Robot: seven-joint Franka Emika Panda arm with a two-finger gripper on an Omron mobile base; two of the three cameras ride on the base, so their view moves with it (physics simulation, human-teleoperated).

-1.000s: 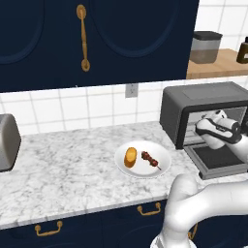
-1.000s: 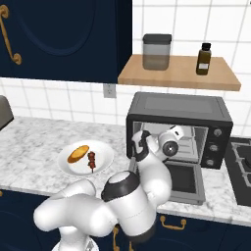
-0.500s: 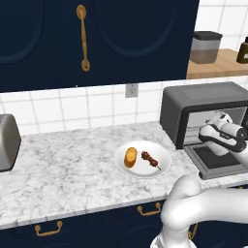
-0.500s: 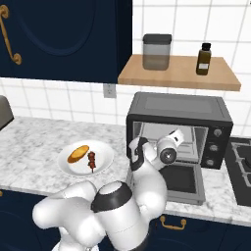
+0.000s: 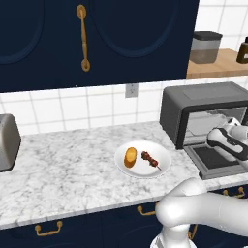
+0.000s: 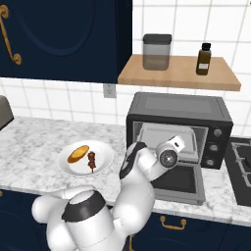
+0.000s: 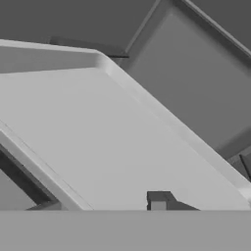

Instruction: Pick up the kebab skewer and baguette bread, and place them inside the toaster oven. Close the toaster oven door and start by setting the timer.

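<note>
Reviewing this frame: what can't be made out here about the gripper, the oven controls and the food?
- Gripper: in the right base view the white hand faces into the dark grey toaster oven and covers its own fingers; whether they are open or holding anything is unreadable.
- Small round oven knobs: too small to read a timer setting.
- Thin kebab skewer beside the golden stubby baguette on the white plate: pieces too small to identify.

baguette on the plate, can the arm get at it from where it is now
Probably yes. The baguette lies uncovered on the plate beside the skewer, nothing over it. The gripper is at the open oven, so the arm must swing left first.
</note>
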